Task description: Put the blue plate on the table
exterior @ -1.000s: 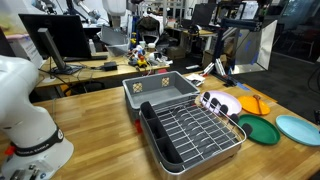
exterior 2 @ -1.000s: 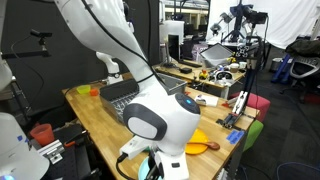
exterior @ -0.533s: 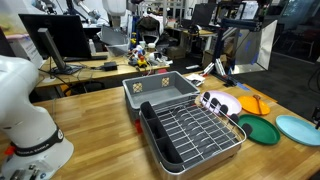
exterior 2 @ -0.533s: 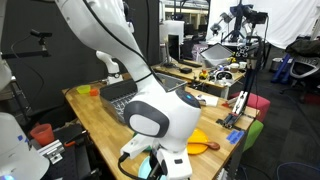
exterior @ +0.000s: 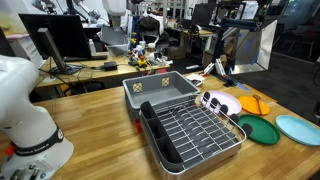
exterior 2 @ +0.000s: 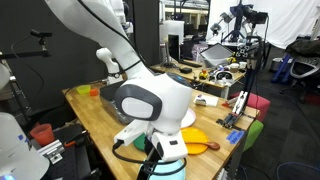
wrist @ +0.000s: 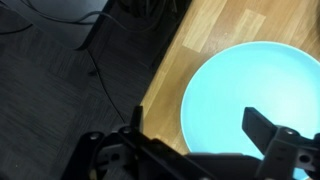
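Arm (exterior 2: pixel 140 100) swung; blue plate (wrist: pixel 255 95) round, turquoise, near table (wrist: pixel 230 25) edge

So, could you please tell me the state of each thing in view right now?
blue plate: flat on the table, near its edge, not gripped.
gripper: open, over the blue plate.
green plate: flat on the table, beside the blue plate.
orange plate: flat on the table.

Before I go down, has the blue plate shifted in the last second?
No. The blue plate lies beside the green plate, with the same gap between them as before.
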Controlling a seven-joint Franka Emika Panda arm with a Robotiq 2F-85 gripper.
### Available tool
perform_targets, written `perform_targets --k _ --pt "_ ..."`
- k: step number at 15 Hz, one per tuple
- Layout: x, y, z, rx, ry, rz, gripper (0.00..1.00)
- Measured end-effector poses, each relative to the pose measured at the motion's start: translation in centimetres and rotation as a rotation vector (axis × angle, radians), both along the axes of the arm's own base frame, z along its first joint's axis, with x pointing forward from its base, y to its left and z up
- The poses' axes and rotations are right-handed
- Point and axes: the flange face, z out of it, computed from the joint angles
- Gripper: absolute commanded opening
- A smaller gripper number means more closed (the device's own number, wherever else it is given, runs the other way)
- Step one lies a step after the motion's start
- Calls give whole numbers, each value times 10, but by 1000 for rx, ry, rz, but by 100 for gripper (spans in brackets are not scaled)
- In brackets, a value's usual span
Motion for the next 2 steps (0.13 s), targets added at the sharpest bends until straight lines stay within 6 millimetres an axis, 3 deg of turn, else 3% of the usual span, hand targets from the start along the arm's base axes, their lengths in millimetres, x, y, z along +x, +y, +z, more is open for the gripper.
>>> perform_targets --k 2 --pt "-2 1 1 1 1 0 100"
